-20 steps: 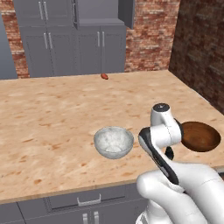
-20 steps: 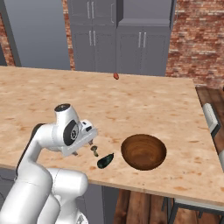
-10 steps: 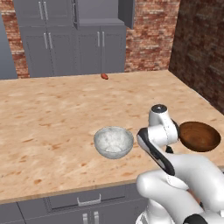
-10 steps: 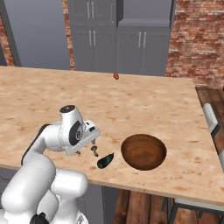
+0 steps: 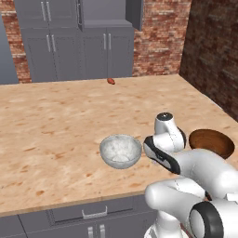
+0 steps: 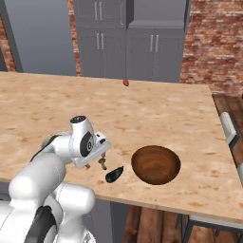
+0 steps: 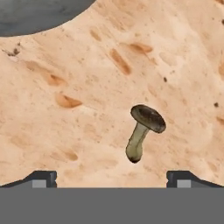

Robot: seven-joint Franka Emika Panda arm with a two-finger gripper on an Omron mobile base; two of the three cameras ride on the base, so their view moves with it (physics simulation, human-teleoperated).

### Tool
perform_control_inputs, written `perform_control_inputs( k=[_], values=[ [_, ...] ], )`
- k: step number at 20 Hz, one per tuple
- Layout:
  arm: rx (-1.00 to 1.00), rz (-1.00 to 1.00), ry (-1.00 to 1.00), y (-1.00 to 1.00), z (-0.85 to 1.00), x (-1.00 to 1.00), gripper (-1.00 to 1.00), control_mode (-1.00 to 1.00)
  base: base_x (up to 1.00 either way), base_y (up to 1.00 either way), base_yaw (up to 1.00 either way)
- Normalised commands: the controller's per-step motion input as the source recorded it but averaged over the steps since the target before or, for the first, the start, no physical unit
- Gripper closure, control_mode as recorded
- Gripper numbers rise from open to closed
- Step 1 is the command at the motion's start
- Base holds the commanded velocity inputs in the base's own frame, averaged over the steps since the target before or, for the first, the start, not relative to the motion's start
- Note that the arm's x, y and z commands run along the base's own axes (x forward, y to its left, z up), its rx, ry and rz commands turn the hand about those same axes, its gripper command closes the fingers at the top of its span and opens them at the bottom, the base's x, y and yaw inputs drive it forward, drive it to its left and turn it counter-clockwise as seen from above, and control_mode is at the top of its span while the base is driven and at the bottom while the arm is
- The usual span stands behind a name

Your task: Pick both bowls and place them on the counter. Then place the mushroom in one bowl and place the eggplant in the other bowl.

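Claw [image 7: 112,177] was held wide open and empty over the mushroom [image 7: 142,131]. If closed off-centre, the rounded cap could be squeezed out sideways.

Bowls x2: stone bowl [image 5: 120,151], wood bowl [image 5: 211,142]; mushroom [image 5: 111,81] x1; eggplant [image 6: 114,174] x1

The white arm folds forward with its wrist bent downward; the gripper [image 6: 100,160] points toward six o'clock, fingertips [image 7: 43,178] spread wide, holding nothing.
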Motion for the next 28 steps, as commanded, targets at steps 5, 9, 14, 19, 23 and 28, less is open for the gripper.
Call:
perform_control_inputs(
  k=[5,9,14,19,23,28],
  values=[
    [0.04,0.0,0.05,-0.23,-0.22,0.34,-1.0,-1.0,0.0,0.0,0.0],
    [0.02,0.0,0.06,-0.16,-0.26,0.27,-1.0,-1.0,0.0,0.0,0.0],
    [0.0,0.0,0.04,0.0,-0.24,0.14,-1.0,-1.0,0.0,0.0,0.0],
    [0.0,0.0,0.04,0.0,-0.23,0.06,-1.0,-1.0,0.0,0.0,0.0],
    [0.0,0.0,0.03,0.0,-0.26,0.05,-1.0,-1.0,0.0,0.0,0.0],
    [0.0,0.0,0.05,0.0,-0.33,0.04,1.0,-1.0,0.0,0.0,0.0]
  ],
)
